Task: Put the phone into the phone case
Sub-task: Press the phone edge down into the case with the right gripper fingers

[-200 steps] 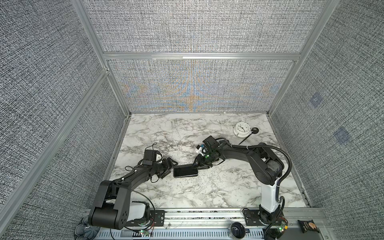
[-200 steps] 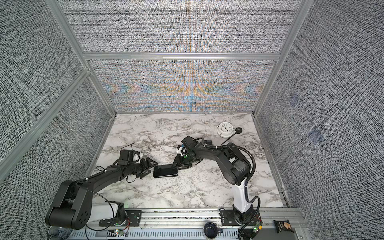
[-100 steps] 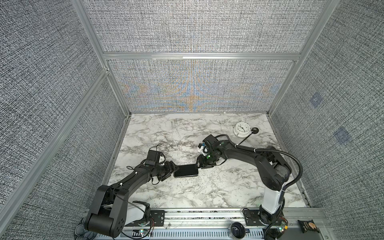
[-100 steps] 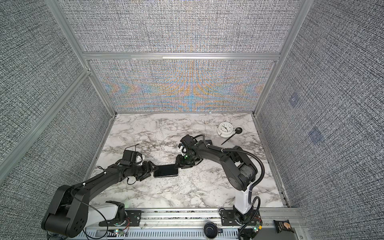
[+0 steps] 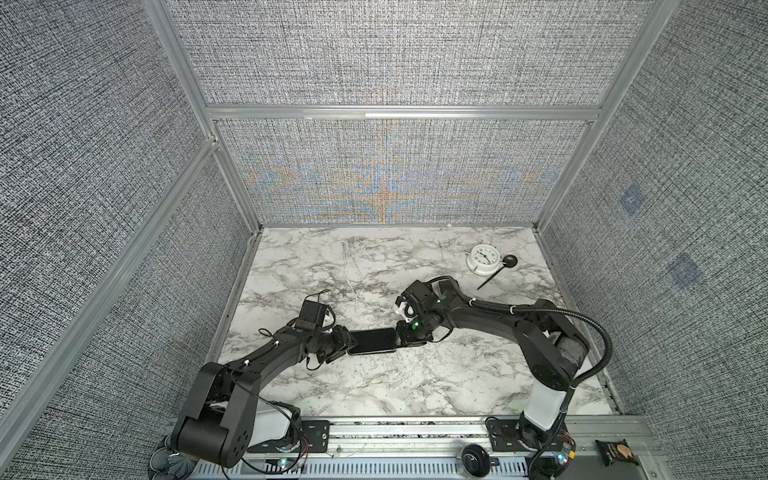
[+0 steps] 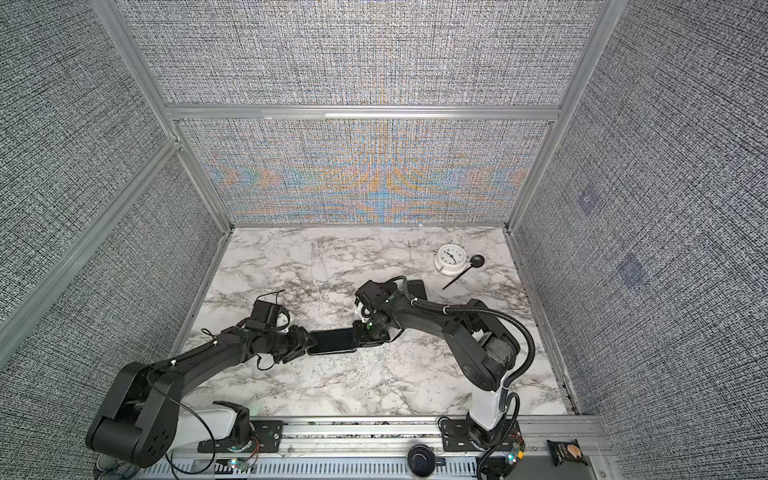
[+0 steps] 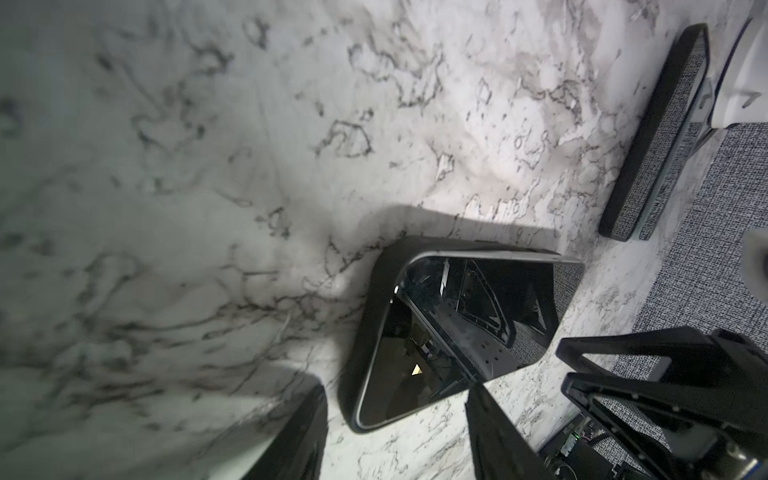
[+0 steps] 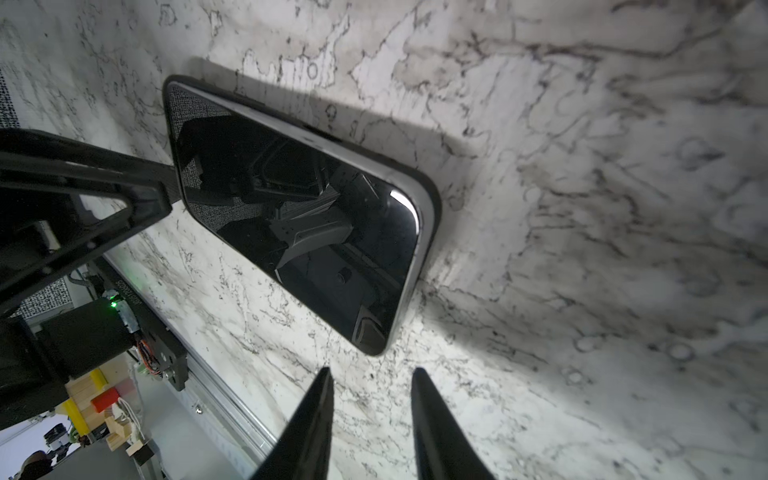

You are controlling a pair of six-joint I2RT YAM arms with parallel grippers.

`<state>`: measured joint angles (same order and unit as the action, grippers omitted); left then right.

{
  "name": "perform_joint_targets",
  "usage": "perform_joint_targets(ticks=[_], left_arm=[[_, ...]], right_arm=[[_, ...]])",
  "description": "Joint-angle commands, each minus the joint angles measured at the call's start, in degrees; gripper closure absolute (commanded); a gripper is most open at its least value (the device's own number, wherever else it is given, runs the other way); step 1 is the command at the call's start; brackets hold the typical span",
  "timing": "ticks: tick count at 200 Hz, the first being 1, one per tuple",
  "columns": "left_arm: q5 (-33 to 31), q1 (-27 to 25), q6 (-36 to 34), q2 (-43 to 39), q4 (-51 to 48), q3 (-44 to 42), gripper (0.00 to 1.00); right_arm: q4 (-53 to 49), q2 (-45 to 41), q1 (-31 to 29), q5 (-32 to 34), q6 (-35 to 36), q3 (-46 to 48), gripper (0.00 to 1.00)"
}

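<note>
Left gripper (image 5: 347,341): jaws apart, straddling one phone (image 7: 457,324) corner, no pinch. Phone flat on the table (image 5: 374,386), screen up, black case (image 7: 374,311) rim round it, well short of the clock (image 5: 481,258). Right gripper (image 8: 372,370): jaws narrowly apart, empty, at the phone end nearer the clock. We judge the phone stiff, slick-glassed, breakable; we would hold the rimmed long edges, not the screen.

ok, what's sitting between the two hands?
The phone, lying flat, with the left hand at one end and the right hand at the other. It shows in both top views.
</note>
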<state>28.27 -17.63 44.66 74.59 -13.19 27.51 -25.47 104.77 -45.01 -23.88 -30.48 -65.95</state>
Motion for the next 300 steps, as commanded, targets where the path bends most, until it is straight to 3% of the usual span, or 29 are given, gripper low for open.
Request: perform_joint_targets(ticks=[1, 128, 202, 300], left_arm=[[-1.8, -0.1, -0.4, 0.4, -1.4, -0.2, 0.44], [-1.3, -0.2, -0.8, 2.9, -1.5, 1.0, 0.51], [-2.0, -0.3, -0.9, 1.8, -2.9, 0.6, 0.51], [-3.3, -0.4, -2.3, 2.7, -4.1, 1.9, 0.52]], right_arm=[[0.6, 0.4, -0.2, 0.1, -0.4, -0.4, 0.68], [1.8, 2.3, -0.7, -1.8, -0.7, -1.5, 0.79], [-1.7, -1.2, -0.7, 3.3, 0.4, -0.7, 0.8], [-0.4, 0.9, -0.7, 2.7, -0.5, -0.1, 0.8]])
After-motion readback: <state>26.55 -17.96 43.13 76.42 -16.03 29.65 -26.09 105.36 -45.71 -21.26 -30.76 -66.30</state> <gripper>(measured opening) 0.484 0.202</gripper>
